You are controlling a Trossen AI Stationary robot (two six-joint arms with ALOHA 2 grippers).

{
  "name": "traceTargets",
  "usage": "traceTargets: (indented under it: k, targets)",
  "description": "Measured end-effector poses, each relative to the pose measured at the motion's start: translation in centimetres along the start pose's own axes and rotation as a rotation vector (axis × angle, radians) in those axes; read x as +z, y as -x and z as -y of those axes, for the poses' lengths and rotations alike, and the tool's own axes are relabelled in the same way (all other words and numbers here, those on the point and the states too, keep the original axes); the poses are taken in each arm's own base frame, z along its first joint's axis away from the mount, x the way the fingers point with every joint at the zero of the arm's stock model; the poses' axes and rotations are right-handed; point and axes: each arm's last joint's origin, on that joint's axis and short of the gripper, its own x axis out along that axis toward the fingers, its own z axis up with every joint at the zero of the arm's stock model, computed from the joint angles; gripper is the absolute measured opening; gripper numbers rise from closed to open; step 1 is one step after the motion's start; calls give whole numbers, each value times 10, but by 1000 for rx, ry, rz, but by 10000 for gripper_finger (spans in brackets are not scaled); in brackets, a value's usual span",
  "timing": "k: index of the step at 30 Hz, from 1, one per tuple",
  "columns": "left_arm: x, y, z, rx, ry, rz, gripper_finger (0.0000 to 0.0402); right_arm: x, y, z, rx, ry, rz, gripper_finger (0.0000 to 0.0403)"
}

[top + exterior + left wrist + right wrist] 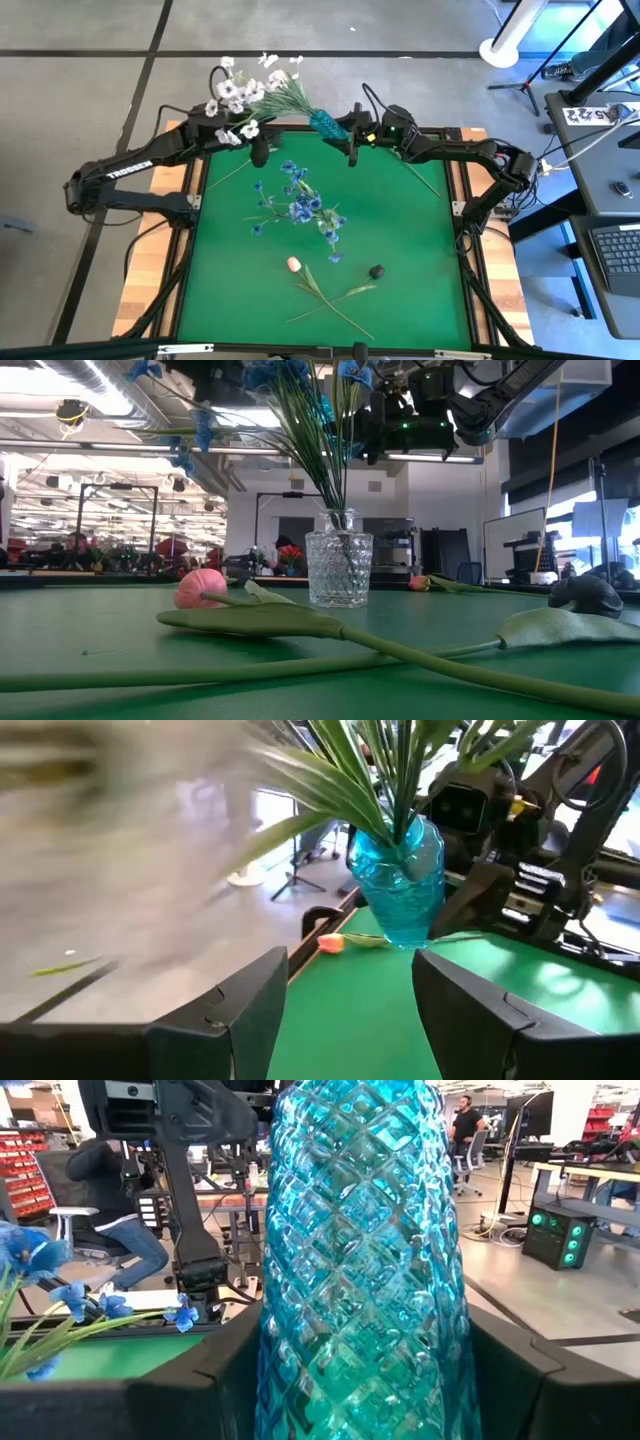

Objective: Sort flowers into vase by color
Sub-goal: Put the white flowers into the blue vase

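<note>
My right gripper is shut on a blue cut-glass vase above the table's far edge. White-blossomed flowers stick out of its mouth on green stems. My left gripper hangs open just left of it, its fingers apart with nothing between them. A clear glass vase stands on the mat's middle with blue flowers in it. A pink tulip and a dark bud lie on the mat nearer the front. My right gripper pinches the blue vase's patterned body between its two fingers, one on each side. The fingers come in level from the table's right side. The vase is lifted clear of the table, tilted to the left, mouth and white flowers toward my left gripper.
Another tulip lies on the mat toward the far right. The pink tulip's long stem and leaves stretch across the front of the green mat. People sit at desks in the room beyond.
</note>
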Motion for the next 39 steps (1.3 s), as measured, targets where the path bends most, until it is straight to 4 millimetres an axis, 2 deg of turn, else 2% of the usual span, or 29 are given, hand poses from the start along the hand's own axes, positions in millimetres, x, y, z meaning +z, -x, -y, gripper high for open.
traceTargets:
  k: [6, 9, 15, 20, 25, 30, 35, 39]
  targets:
    - [2, 24, -4, 44, -4, 31, 212, 0, 0, 1, -2, -10, 3, 246]
    - [-4, 35, -5, 45, -1, 51, 212, 0, 1, 2, -6, -9, 5, 246]
    - [-40, 54, -10, 51, 56, 100, 212, 1, 6, 12, -12, -39, 6, 246]
    - [-70, 60, -11, 11, 123, 219, 212, 1, 9, 17, -11, -59, 7, 246]
    - [-96, 50, -10, -91, 191, 361, 212, 5, 8, 15, 11, -54, 43, 246]
    - [-127, 31, -9, -145, 263, 385, 212, 9, 9, 14, 44, -69, 72, 246]
    - [-130, 16, -6, -217, 294, 444, 212, 9, 9, 13, 51, -71, 73, 246]
    - [-119, 0, -4, -275, 280, 472, 212, 8, 6, 8, 66, -74, 68, 246]
